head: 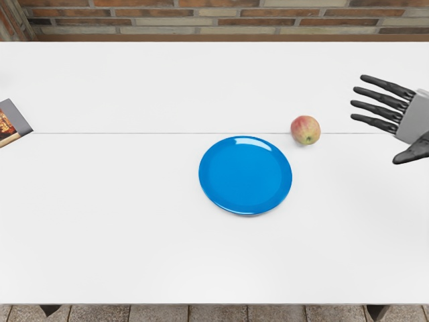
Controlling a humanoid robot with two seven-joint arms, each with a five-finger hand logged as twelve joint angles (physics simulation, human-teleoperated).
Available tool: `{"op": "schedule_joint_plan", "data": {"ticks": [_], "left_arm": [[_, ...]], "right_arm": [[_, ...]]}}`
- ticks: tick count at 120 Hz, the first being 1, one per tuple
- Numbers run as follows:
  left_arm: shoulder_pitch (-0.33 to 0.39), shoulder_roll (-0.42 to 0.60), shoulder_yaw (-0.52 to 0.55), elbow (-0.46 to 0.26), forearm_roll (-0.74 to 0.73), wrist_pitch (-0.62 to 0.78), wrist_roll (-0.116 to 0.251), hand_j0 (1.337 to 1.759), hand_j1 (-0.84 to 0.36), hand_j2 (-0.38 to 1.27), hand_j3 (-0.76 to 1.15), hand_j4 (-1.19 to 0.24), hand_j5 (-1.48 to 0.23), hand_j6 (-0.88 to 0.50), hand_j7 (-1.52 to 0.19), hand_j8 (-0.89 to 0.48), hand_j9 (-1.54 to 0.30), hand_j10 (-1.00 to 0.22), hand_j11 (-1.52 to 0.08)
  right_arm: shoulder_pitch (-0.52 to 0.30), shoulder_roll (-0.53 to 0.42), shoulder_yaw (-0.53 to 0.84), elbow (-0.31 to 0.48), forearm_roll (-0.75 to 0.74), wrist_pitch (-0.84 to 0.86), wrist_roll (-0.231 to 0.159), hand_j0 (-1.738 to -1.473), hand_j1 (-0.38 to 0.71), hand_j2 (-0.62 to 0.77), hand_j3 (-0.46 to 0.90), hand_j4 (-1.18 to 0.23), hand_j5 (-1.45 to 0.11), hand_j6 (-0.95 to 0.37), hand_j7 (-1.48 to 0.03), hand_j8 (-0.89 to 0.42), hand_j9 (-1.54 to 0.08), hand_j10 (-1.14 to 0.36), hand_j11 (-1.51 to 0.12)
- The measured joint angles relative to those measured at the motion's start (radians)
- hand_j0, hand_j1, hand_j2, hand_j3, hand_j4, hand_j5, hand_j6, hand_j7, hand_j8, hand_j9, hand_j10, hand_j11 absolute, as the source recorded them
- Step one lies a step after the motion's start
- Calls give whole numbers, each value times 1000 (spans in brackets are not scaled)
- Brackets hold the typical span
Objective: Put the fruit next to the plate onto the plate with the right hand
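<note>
White table [134, 235] fills almost the whole head view, with a strip of brick wall [201, 17] along its far edge and a band of paved floor [201, 314] below its near edge. A thin seam [134, 133] runs across the tabletop from left to right.

The fruit, a reddish-yellow apple [305, 129], sits on the table right of centre, just on the seam. It lies beside the blue plate [245, 175], off the plate's upper right rim, close to it but apart from it. The plate is round and flat, has nothing on it, and lies near the middle of the table.

Further right, the right robot hand [405, 117] comes in from the picture's right edge at about the apple's height in the picture. It is apart from the apple, with bare table between them. Its dark fingers [381, 85] are spread and point left toward the apple, the thumb [410, 155] hangs lower, and the hand holds nothing.

At the far left edge, well apart from everything else, the corner of a flat printed thing like a book [10, 122] shows on the table.
</note>
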Motion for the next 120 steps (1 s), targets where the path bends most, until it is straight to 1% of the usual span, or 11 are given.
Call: {"op": "schedule_joint_plan", "data": {"ticks": [22,33,44,52,63,71,80,90,96,108,120], "left_arm": [[0,0,0,0,0,0,0,1658,341,1,0,-7,-9,-7,-9,-7,-9,-7,-9],[0,0,0,0,0,0,0,1658,341,1,0,-7,-9,-7,-9,-7,-9,-7,-9],[0,0,0,0,0,0,0,1658,341,1,0,-7,-9,-7,-9,-7,-9,-7,-9],[0,0,0,0,0,0,0,1658,341,1,0,-7,-9,-7,-9,-7,-9,-7,-9],[0,0,0,0,0,0,0,1658,341,1,0,-7,-9,-7,-9,-7,-9,-7,-9],[0,0,0,0,0,0,0,1658,341,1,0,-7,-9,-7,-9,-7,-9,-7,-9],[0,0,0,0,0,0,0,1658,341,1,0,-7,-9,-7,-9,-7,-9,-7,-9],[0,0,0,0,0,0,0,1658,341,1,0,-7,-9,-7,-9,-7,-9,-7,-9],[0,0,0,0,0,0,0,1658,341,1,0,-7,-9,-7,-9,-7,-9,-7,-9],[0,0,0,0,0,0,0,1658,341,1,0,-7,-9,-7,-9,-7,-9,-7,-9],[0,0,0,0,0,0,0,1658,341,1,0,-7,-9,-7,-9,-7,-9,-7,-9]], "right_arm": [[15,6,-12,-4,-9,1,0,-1658,-326,-3,0,-19,-26,-18,-26,-18,-26,-19,-25],[80,9,-60,1,-164,2,0,-1658,-322,-3,0,-22,-30,-22,-30,-22,-30,-22,-30],[210,6,-176,4,-357,-39,0,-1658,-319,-4,0,-25,-33,-24,-33,-24,-33,-24,-33],[340,3,-301,6,-473,-115,0,-1658,-318,-4,0,-26,-34,-25,-34,-25,-34,-26,-34],[541,2,-541,2,-606,-245,0,-1658,-317,-4,0,-27,-36,-27,-36,-27,-36,-27,-36],[664,8,-708,-14,-685,-321,0,-1658,-316,-5,0,-28,-36,-28,-36,-28,-36,-28,-36],[770,39,-851,-82,-739,-374,0,-1658,-316,-5,0,-29,-37,-29,-37,-29,-37,-29,-37],[886,113,-1019,-208,-799,-427,0,-1658,-316,-5,0,-30,-37,-30,-37,-30,-37,-29,-37],[949,155,-1145,-274,-819,-530,0,-1658,-315,-5,0,-30,-38,-31,-37,-31,-38,-30,-37],[1008,215,-1284,-352,-840,-696,0,-1658,-315,-5,0,-31,-38,-32,-38,-31,-38,-31,-38],[1036,310,-1368,-481,-849,-768,0,-1658,-315,-5,0,-32,-38,-33,-38,-32,-38,-31,-38]]}}
